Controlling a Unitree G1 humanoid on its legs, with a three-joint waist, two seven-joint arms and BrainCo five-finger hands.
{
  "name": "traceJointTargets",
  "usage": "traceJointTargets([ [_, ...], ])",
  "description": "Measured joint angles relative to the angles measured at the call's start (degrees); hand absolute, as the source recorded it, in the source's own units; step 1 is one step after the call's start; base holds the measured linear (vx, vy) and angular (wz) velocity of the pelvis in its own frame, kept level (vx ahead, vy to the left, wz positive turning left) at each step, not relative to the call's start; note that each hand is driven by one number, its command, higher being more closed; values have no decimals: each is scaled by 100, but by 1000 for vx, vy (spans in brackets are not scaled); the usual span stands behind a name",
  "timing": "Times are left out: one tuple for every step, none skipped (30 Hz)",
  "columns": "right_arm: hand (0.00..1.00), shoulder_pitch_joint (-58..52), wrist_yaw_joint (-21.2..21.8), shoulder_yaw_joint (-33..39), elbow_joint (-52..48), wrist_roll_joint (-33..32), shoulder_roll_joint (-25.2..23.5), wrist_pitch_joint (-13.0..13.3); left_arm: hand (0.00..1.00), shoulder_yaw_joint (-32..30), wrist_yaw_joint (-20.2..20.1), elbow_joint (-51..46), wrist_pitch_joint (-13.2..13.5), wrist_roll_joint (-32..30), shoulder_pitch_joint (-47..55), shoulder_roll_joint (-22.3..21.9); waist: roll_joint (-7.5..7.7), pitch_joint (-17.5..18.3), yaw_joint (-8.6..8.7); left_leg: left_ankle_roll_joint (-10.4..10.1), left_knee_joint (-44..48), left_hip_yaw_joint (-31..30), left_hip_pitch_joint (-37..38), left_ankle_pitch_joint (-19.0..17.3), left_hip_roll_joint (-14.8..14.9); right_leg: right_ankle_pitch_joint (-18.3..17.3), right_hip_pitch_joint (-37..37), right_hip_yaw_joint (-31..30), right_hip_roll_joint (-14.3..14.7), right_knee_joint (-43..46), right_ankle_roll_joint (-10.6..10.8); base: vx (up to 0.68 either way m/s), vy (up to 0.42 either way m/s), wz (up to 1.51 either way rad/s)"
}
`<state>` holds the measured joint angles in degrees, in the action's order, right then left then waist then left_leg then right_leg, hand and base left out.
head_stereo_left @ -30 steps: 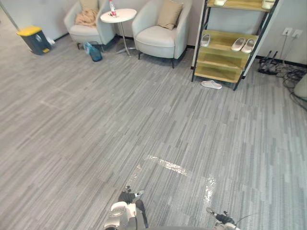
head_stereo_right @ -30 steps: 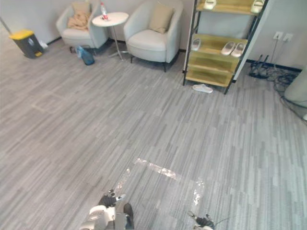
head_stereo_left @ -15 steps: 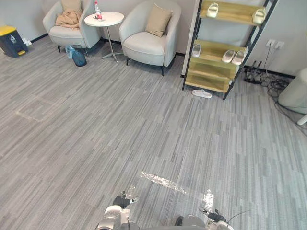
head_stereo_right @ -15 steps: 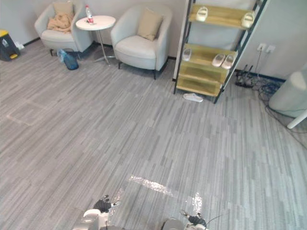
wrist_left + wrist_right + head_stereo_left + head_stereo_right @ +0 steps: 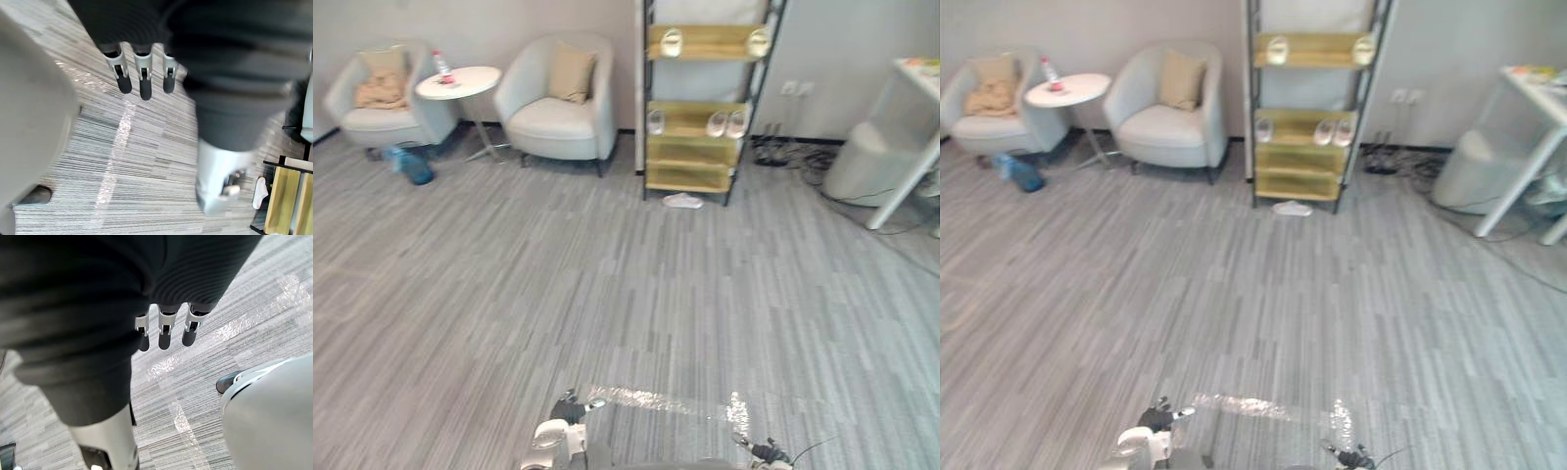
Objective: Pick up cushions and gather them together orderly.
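The camera is swinging to the right compared with half a second ago. The whole scene is sliding leftward, so the shelf rack [image 5: 700, 98] is now standing near the middle of the far wall. A white table [image 5: 913, 117] is coming in to the right of it.

The left hand [image 5: 143, 73] is hanging over the grey striped carpet [image 5: 607, 274], well in front of the rack. Its fingers [image 5: 145, 90] are straight and loosely apart, holding nothing. The right hand [image 5: 165, 325] is hanging likewise, with its fingers [image 5: 190, 335] relaxed and empty.

One square tan cushion [image 5: 572, 74] is leaning against the back of the pale rounded armchair [image 5: 553, 113] just left of the rack. A second cushion [image 5: 384, 62] is sitting in the farther armchair [image 5: 372, 113], left of the rack beyond the round white side table [image 5: 458, 82]. The rack is showing yellowish wooden boards in a black frame. A glossy tape strip [image 5: 651, 399] is shining on the carpet by the hands.
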<state>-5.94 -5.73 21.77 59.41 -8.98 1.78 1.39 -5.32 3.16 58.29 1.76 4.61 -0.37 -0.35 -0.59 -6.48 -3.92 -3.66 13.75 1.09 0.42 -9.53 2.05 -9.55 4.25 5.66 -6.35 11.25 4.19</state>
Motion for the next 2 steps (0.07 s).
traceJointTargets([
  [0,-46,-7,-3,-9,-3,-35,0,0,6,-1,-14,-1,0,4,-4,58,37,6,63,-233,5,156,84,-120,-19,5,5,-109,-20,60,189,155,4],
  [0,-54,-10,-3,-9,-2,-35,1,0,11,-1,-14,-1,0,10,-14,65,43,7,93,-373,0,244,133,-190,-33,52,22,-175,-62,99,100,60,9],
])
